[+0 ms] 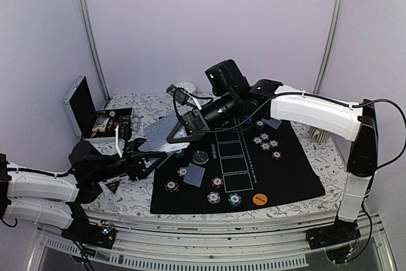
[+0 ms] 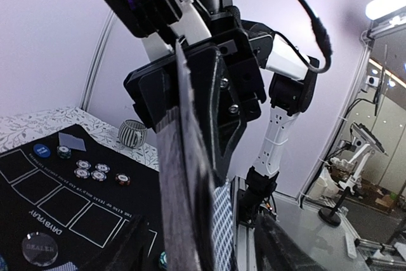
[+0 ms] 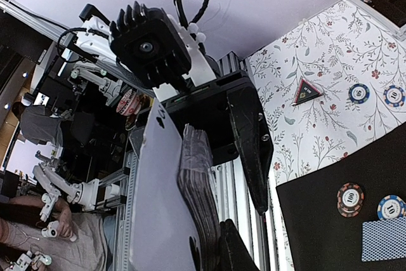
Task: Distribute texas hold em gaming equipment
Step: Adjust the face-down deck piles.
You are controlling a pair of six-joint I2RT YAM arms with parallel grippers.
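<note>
Cards (image 3: 196, 201), edge-on, fill both wrist views. My right claw (image 1: 177, 128) is pinched narrow on them above the left of the bench (image 1: 127, 198). My left claw (image 1: 141, 155) straddles them, jaws partly apart; I cannot tell whether it grips. Chips (image 1: 265, 139) lie on the mat (image 1: 285, 176).

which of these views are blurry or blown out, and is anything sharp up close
Top external view: light is even and soft with no hard shadows, though the left pole bows from the wide lens. Left wrist view: the deck of cards sits near the lens and smears, and a ceiling light flares at top right. Right wrist view: the chips read sharp, while the room behind is dim.
</note>
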